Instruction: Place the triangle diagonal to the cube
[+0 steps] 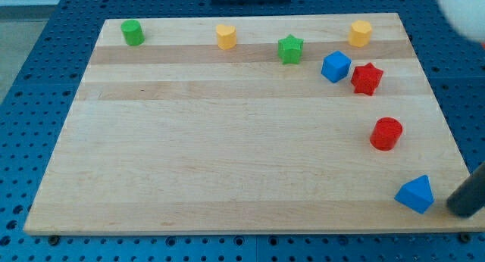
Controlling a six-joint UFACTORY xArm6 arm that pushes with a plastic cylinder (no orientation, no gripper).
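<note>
Camera view: two blue blocks, triangle (pixel 415 194) beside my tip (pixel 455 208), cube (pixel 336 67); my tip shows at the right edge.

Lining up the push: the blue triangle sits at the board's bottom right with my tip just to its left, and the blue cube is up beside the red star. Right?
Wrong side: my tip is just right of the blue triangle, as the camera view shows. The rest holds: the triangle is bottom right, the blue cube beside the red star.

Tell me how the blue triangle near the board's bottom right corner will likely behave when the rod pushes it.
The blue triangle lies flat, so it should slide rather than roll. My tip sits just to its right; an off-centre push would probably spin it. It is close to the wooden board's bottom edge, so a downward nudge might drop it off.
</note>
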